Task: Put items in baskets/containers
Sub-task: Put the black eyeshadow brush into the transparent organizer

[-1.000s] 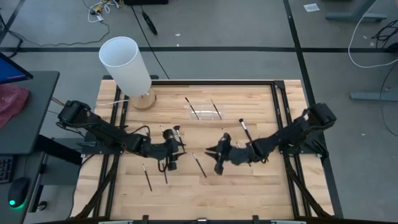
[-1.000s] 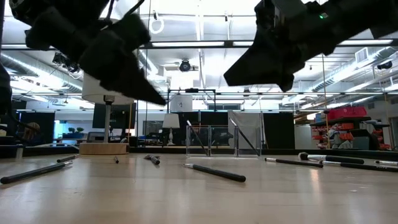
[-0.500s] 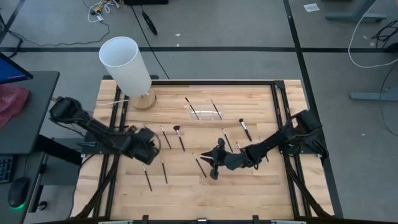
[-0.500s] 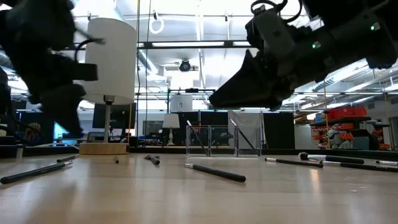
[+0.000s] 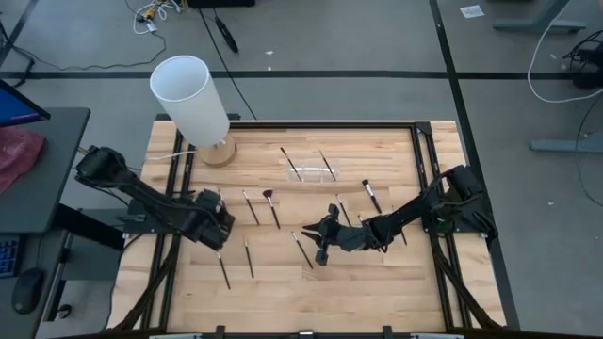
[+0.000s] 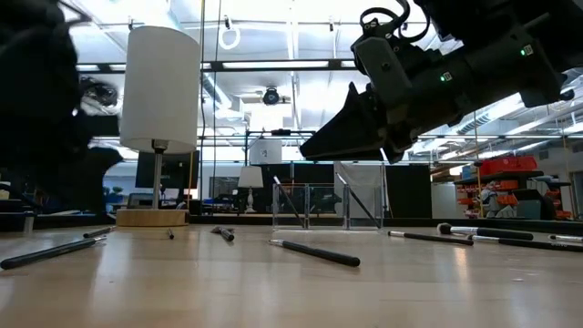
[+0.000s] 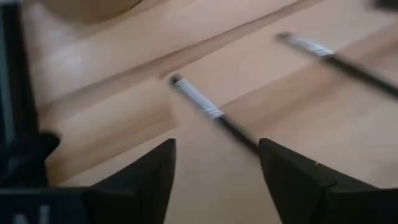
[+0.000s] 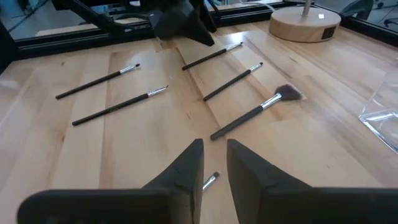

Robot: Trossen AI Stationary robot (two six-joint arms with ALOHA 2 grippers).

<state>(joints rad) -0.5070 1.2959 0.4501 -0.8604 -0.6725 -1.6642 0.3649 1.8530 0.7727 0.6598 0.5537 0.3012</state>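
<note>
Several thin dark brushes lie flat on the wooden table, among them a fan-tipped brush (image 5: 270, 205) (image 8: 255, 112) and a plain brush (image 5: 302, 250). The clear holder (image 5: 311, 168) (image 6: 314, 208) stands at the far middle with two brushes leaning inside it. My left gripper (image 5: 222, 234) (image 7: 217, 158) hovers open at the table's left. A silver-collared brush (image 7: 205, 106) lies on the wood ahead of its fingers, untouched. My right gripper (image 5: 320, 252) (image 8: 214, 155) hangs above the table's middle, its fingers a narrow gap apart with nothing between them.
A tall white cylinder on a wooden base (image 5: 193, 99) stands at the far left corner. More brushes lie at the near left (image 5: 223, 270) and at the right (image 5: 371, 195). A black frame (image 5: 419, 151) runs around the table top.
My left gripper has drawn back toward the table's left edge and rolled its wrist, and two brushes now show where it was. My right gripper has sunk toward the table and shifted a little to the left. No brush has moved.
</note>
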